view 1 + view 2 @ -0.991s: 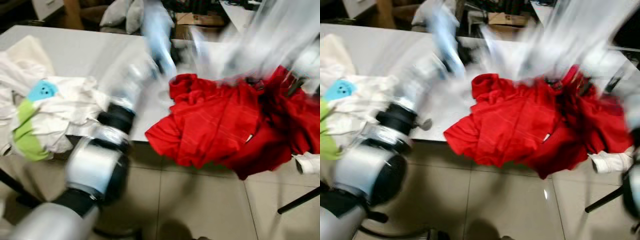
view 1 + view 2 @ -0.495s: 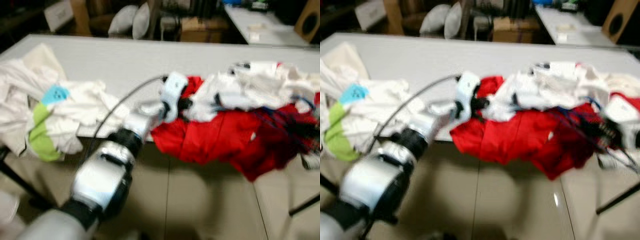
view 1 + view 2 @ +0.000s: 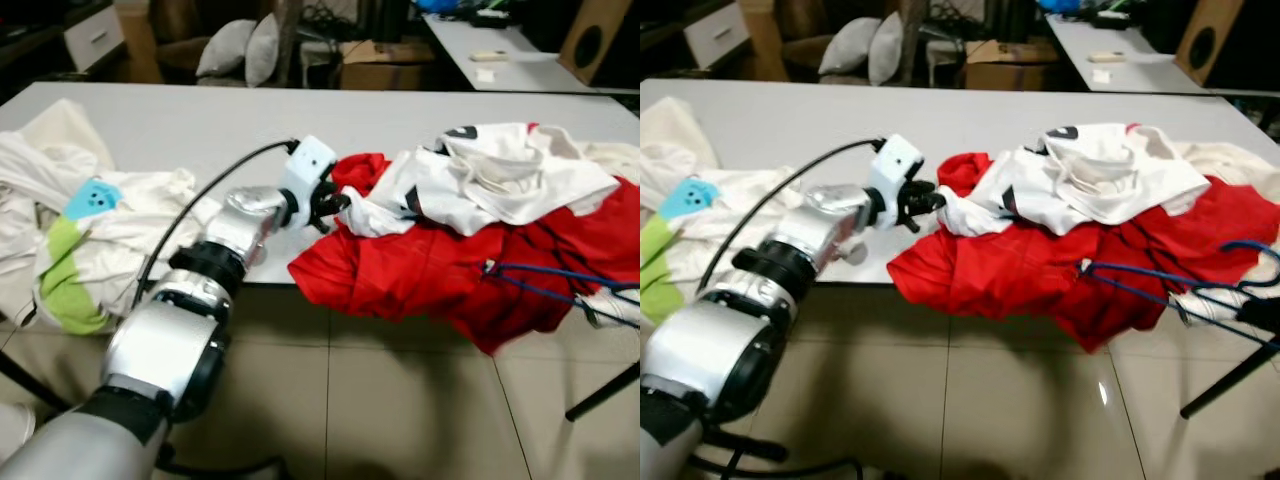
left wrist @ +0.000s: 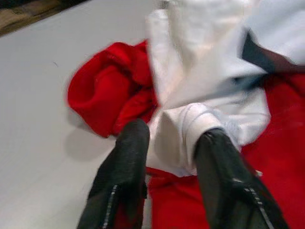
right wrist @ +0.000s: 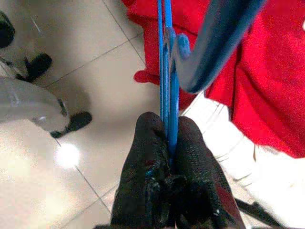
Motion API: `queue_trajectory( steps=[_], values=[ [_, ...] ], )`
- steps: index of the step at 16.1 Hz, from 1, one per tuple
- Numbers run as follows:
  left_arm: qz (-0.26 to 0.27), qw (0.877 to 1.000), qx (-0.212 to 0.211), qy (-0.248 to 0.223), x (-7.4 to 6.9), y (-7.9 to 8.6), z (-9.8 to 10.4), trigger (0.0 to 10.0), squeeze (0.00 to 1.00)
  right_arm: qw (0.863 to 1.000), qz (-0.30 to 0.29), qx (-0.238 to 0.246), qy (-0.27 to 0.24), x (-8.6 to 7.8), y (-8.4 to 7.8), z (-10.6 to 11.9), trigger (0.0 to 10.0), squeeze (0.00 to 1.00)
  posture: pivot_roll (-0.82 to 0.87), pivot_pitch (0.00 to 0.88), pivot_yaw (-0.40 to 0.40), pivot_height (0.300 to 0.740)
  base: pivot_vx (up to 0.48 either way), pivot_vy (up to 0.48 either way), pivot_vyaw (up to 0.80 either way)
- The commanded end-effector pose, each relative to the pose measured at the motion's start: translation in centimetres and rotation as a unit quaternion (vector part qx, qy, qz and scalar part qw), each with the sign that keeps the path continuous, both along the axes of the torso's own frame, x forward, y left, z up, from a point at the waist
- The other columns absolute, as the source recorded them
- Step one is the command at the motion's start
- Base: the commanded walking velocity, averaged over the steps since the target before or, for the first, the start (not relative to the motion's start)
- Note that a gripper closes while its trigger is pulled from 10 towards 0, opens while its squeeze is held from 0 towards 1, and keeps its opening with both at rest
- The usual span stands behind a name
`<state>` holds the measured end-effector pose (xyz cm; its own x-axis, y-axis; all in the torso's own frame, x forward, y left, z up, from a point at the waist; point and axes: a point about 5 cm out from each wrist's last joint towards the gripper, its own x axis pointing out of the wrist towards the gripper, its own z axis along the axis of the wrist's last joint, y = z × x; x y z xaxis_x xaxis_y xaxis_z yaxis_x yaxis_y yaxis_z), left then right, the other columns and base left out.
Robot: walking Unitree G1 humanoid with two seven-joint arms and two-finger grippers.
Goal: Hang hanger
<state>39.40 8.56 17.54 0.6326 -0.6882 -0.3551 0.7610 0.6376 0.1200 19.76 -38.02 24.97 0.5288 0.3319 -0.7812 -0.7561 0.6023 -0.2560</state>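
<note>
- Hanger (image 3: 1185,290): it is blue wire, lying over the lower edge of the red garment (image 3: 420,275), its hook end by your right gripper at the table's right corner. My read is that the step in hand is getting the white shirt onto it before anything is hung.
- Table (image 3: 200,125): your left gripper reaches over its near edge. Beyond the fingertips the white shirt (image 3: 500,180) lies heaped on the red garment; back along the arm and to its outer side sits a separate pile of pale clothes (image 3: 90,230). Keep the two heaps apart as you lift.
- Left gripper (image 4: 171,143): its fingers are part open with a fold of the white shirt between them, only the right one plainly touching cloth. I cannot tell how firm the hold is, so confirm it is tight on white only, since red cloth lies just under and beside the fingertips.
- Right gripper (image 5: 167,143): it is clenched on the hanger's thin blue wires, which run straight out between the fingertips, over floor tiles. Hold it level and bring it toward the shirt's neck opening (image 3: 492,178).
</note>
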Motion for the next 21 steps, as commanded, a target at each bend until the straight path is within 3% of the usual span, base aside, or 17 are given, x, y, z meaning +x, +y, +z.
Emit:
queue_trajectory(
  steps=[1, 3, 4, 5, 6, 7, 8, 10, 11, 12, 13, 15, 16, 17, 18, 19, 21],
  values=[
    [-0.028, 0.999, 0.015, 0.01, 0.0, 0.3, 0.6, 10.0, 1.0, 0.999, 0.022, 0.014, -0.024, 0.0, 0.7, 2.0, 10.0, 0.0, -0.15, 0.0, 0.046, 0.74, 0.0, 0.0, 0.0],
    [-0.067, 0.997, 0.006, 0.046, -0.4, 1.9, 0.5, 10.0, 1.0, 0.996, 0.033, 0.057, -0.064, 0.1, 1.5, 3.4, 10.0, 0.0, -0.15, 0.0, 0.043, 0.74, 0.0, 0.0, 0.0],
    [-0.118, 0.992, 0.004, 0.055, -1.1, 3.9, 0.6, 10.0, 1.0, 0.984, 0.051, 0.134, -0.102, 0.4, 3.1, 3.9, 10.0, 0.0, -0.15, 0.0, 0.043, 0.74, 0.0, 0.0, 0.0],
    [-0.129, 0.99, 0.0, 0.059, -1.3, 4.4, 0.7, 10.0, 1.0, 0.981, 0.057, 0.151, -0.106, 0.4, 3.6, 3.9, 10.0, 0.0, -0.14, 0.0, 0.045, 0.74, 0.0, 0.0, 0.0],
    [-0.15, 0.986, -0.019, 0.071, -1.7, 5.8, 1.3, 10.0, 0.64, 0.972, 0.065, 0.196, -0.116, 0.4, 4.6, 3.4, 10.0, 0.0, -0.13, 0.0, 0.043, 0.74, 0.0, 0.0, 0.0],
    [-0.155, 0.985, -0.024, 0.072, -1.9, 6.3, 1.6, 10.0, 0.0, 0.968, 0.065, 0.209, -0.121, 0.4, 4.8, 3.2, 10.0, 0.0, -0.13, 0.0, 0.043, 0.74, 0.0, 0.0, 0.0],
    [-0.142, 0.986, -0.045, 0.069, -1.8, 7.0, 2.1, 10.0, 0.0, 0.962, 0.053, 0.226, -0.146, 0.9, 5.1, 3.0, 10.0, 0.0, -0.12, 0.0, 0.043, 0.74, 0.0, 0.0, 0.0],
    [-0.02, 0.988, -0.15, 0.022, -0.6, 8.5, 4.1, 10.0, 0.0, 0.936, -0.014, 0.266, -0.231, 2.9, 5.9, 2.3, 10.0, 0.0, -0.11, 0.0, 0.055, 0.74, 0.0, 0.0, 0.0],
    [0.052, 0.981, -0.173, -0.067, 0.0, 9.1, 5.3, 10.0, 0.0, 0.937, -0.035, 0.24, -0.252, 3.6, 6.5, 1.3, 10.0, 0.0, -0.11, 0.0, 0.07, 0.74, 0.0, 0.0, 0.0],
    [0.135, 0.961, -0.204, -0.126, 0.3, 9.9, 6.0, 10.0, 0.0, 0.934, -0.054, 0.239, -0.261, 4.1, 7.2, 0.4, 10.0, 0.0, -0.11, 0.0, 0.076, 0.74, 0.0, 0.0, 0.0],
    [0.154, 0.961, -0.193, -0.126, -0.4, 10.0, 5.3, 10.0, 0.0, 0.92, -0.087, 0.261, -0.277, 4.8, 8.6, -0.4, 10.0, 0.0, -0.1, 0.0, 0.081, 0.74, 0.0, 0.0, 0.0],
    [0.143, 0.962, -0.119, -0.199, -2.5, 9.5, 4.8, 10.0, 0.0, 0.895, -0.138, 0.295, -0.305, 5.8, 11.5, -1.8, 10.0, 0.0, -0.1, 0.0, 0.085, 0.74, 0.0, 0.0, 0.0],
    [0.169, 0.956, -0.119, -0.21, -3.9, 9.0, 4.0, 10.0, 0.0, 0.879, -0.165, 0.318, -0.315, 6.2, 14.1, -2.7, 10.0, 0.0, -0.1, 0.0, 0.093, 0.74, 0.0, 0.0, 0.0],
    [0.201, 0.95, -0.15, -0.187, -5.2, 8.6, 2.9, 10.0, 0.0, 0.862, -0.187, 0.333, -0.334, 6.5, 16.2, -3.0, 10.0, 0.0, -0.1, 0.0, 0.095, 0.74, 0.0, 0.285, 0.0],
    [0.21, 0.948, -0.157, -0.179, -5.5, 8.4, 2.5, 10.0, 0.0, 0.856, -0.193, 0.338, -0.34, 6.6, 16.8, -3.1, 10.0, 0.0, -0.1, 0.0, 0.095, 0.74, 0.0, 0.285, 0.0],
    [0.218, 0.953, -0.139, -0.159, -7.0, 7.7, 0.3, 10.0, 0.0, 0.843, -0.2, 0.363, -0.343, 6.6, 19.5, -4.2, 10.0, 0.0, -0.09, 0.0, 0.099, 0.74, 0.0, 0.379, 0.0],
    [0.227, 0.954, -0.129, -0.145, -7.7, 7.6, -1.0, 10.0, 0.0, 0.861, -0.188, 0.344, -0.323, 5.9, 20.9, -6.1, 10.0, 0.0, -0.06, 0.0, 0.072, 0.74, 0.0, 0.39, 0.0]
  ],
)
